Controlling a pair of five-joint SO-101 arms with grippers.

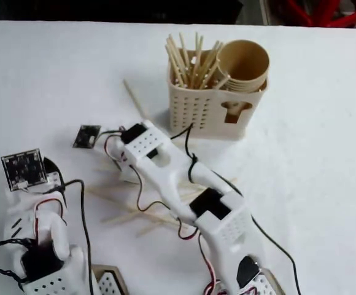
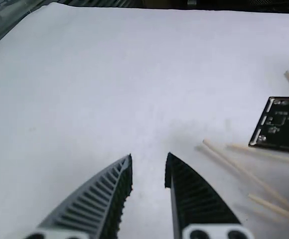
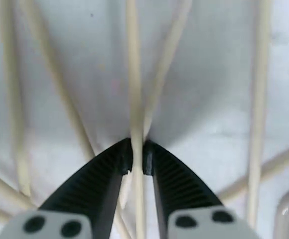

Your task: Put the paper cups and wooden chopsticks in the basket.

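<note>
No legible text or numbers anywhere; circuit board [image 2: 281, 124] markings too small

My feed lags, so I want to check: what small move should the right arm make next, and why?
Probably a short straight lift. The right gripper is shut on a chopstick lying on the table among other loose chopsticks; the basket stands farther back, so clearing them comes first.

Cups [image 1: 243, 64], chopsticks [image 1: 189, 61] in basket [image 1: 202, 114]; loose chopsticks [image 1: 123, 216] before basket.

Left claw [image 2: 149, 156] agape — chopsticks [image 2: 244, 174] nearby
</note>
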